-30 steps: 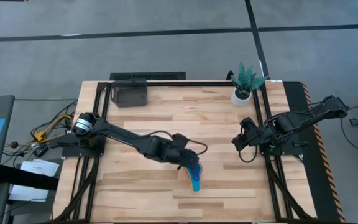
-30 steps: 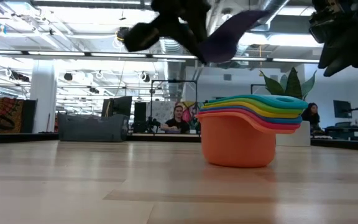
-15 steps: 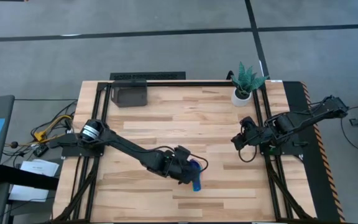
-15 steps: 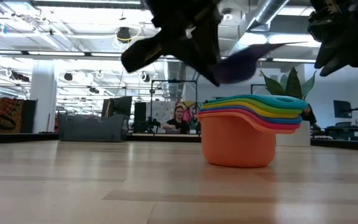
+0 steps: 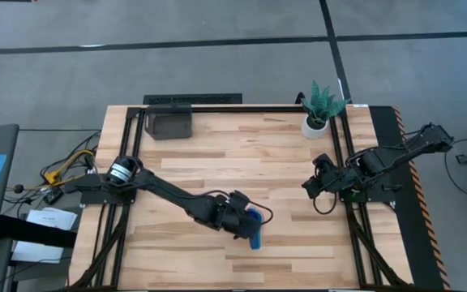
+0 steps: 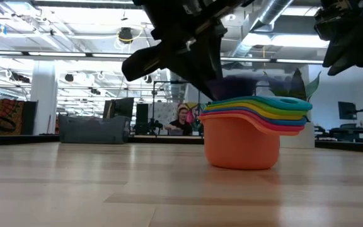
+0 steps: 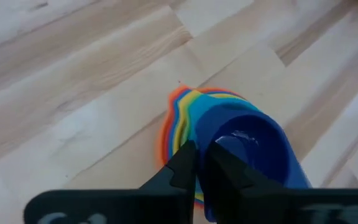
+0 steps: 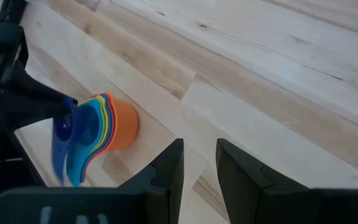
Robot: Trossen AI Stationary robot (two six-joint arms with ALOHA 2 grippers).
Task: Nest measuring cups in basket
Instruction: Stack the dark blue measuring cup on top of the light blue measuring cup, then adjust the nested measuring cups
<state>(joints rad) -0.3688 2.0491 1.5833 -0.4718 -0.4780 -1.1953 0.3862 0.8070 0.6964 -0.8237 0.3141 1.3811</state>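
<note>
- The measuring cups [image 5: 254, 234] were found nested in one stack on the bare wood of the table [image 5: 242, 146], near its front edge and a little right of the middle.
- In the low view the stack [image 6: 251, 132] was seen standing upright, with an orange cup [image 6: 241, 146] at the bottom and red, yellow, green and light blue rims layered above it, the handles fanned out to one side.
- The left gripper [image 5: 246, 224] was held low over the stack, its arm stretched across the table from the left edge.
- In the left wrist view its fingers [image 7: 185, 163] were seen pinched nearly together on the wall of the dark blue cup [image 7: 250, 155], which sat in the top of the stack; a thin gap was left between the fingers.
- The basket [image 5: 169, 123] was seen at the back left corner of the table, well apart from the stack, and no cup could be made out in it.
- A white pot with a green plant [image 5: 319, 109] stood near the back right corner.
- The right gripper [image 5: 313, 183] was held above the table by its right edge, well apart from the cups; its fingers [image 8: 168, 168] were parted and nothing was gripped between them.
- A person [image 6: 183, 120] was visible in the room beyond the table.
</note>
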